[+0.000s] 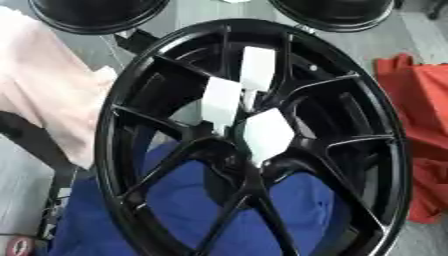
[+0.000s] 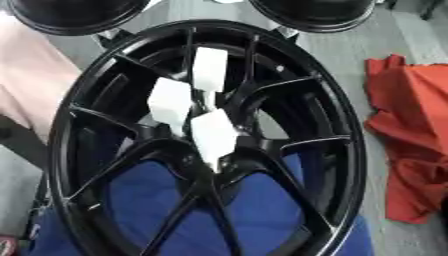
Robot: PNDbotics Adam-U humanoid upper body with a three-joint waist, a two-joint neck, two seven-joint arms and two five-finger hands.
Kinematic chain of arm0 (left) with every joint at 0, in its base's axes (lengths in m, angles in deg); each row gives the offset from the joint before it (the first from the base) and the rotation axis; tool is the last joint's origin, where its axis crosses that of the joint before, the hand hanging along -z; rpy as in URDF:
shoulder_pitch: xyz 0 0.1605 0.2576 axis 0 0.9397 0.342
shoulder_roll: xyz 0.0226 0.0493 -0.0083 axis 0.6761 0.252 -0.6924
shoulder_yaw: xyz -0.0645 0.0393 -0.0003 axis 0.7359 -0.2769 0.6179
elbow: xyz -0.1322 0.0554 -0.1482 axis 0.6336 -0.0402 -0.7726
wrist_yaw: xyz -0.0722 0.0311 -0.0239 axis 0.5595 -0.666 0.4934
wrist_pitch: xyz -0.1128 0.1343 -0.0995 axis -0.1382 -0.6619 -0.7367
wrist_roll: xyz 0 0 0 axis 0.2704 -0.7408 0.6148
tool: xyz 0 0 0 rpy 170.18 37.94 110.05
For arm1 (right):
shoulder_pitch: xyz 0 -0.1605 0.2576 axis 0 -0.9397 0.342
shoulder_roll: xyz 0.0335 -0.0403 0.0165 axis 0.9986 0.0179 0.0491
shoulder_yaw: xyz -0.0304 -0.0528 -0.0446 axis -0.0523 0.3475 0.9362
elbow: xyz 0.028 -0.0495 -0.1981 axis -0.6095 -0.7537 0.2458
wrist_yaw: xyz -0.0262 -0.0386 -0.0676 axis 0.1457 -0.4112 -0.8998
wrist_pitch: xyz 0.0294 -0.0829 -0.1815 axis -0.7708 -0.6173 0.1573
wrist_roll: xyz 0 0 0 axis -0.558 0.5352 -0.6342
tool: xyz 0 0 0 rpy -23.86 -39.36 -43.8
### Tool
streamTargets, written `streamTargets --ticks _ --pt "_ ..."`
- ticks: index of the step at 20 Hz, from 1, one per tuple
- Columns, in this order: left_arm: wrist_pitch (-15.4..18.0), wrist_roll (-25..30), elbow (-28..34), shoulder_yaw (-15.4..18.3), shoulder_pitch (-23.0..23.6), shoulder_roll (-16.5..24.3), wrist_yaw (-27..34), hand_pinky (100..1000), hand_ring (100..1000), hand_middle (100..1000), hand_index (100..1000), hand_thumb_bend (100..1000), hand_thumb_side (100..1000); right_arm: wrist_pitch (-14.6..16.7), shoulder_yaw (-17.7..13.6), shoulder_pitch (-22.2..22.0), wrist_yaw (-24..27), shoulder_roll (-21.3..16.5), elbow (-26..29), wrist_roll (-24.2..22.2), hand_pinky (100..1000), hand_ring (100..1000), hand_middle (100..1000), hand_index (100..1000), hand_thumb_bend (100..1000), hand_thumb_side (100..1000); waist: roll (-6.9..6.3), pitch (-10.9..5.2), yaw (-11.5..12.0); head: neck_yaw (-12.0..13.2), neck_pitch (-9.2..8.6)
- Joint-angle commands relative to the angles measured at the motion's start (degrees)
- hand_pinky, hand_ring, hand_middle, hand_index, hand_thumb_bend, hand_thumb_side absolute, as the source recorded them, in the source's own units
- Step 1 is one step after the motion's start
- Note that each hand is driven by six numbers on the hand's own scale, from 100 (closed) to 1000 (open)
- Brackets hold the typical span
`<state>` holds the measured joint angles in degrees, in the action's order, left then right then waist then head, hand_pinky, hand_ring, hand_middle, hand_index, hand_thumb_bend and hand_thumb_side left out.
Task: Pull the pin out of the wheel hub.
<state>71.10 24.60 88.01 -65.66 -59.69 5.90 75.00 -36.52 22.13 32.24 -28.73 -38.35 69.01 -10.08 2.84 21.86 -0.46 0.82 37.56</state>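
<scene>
Black wheel hub sits tilted on blue cloth, probably for cushioning; neither hand's in view, so can't tell the fingers.

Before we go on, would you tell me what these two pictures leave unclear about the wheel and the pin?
- Pin: three white blocky pieces cluster at the hub in both views; whether any is the pin, or how it sits, cannot be told.
- Wheel: its lower rim is cut off by the bottom edge in both views.
- Robot hands: neither shows in either view.
- Blue cloth: partly hidden behind the spokes.
</scene>
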Motion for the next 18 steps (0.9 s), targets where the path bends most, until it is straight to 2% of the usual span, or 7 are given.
streamTargets --ticks 1,5,12,16,18 --pt "0.03 0.27 0.87 0.49 -0.73 0.73 -0.02 747 735 666 758 145 784 1.83 0.53 1.13 6.99 -1.29 2.70 6.52 718 598 687 706 100 536 -0.03 -1.41 0.05 -0.39 -0.02" --pt "0.08 0.36 0.87 0.46 -0.88 0.69 0.03 746 734 666 758 146 784 4.01 2.57 1.64 12.65 -0.68 4.52 9.99 706 577 668 689 100 586 0.04 -1.38 0.34 -0.70 -0.11" --pt "0.01 0.55 0.87 0.28 -1.05 0.65 0.09 746 733 665 757 145 783 4.92 4.77 3.19 15.95 0.77 7.12 9.54 685 551 644 671 100 486 0.18 -1.29 0.49 -1.06 0.09" --pt "0.10 0.64 0.87 0.23 -1.22 0.76 0.05 745 732 664 757 145 784 4.99 5.19 3.84 16.97 1.73 8.17 8.47 680 546 641 666 100 507 0.16 -1.10 0.53 -1.17 0.16" --pt "0.11 0.71 0.87 0.21 -1.25 0.64 0.07 745 731 663 757 144 783 5.11 5.25 3.98 18.23 2.53 8.97 8.52 681 544 640 663 100 554 0.07 -1.10 0.58 -1.25 -0.20"
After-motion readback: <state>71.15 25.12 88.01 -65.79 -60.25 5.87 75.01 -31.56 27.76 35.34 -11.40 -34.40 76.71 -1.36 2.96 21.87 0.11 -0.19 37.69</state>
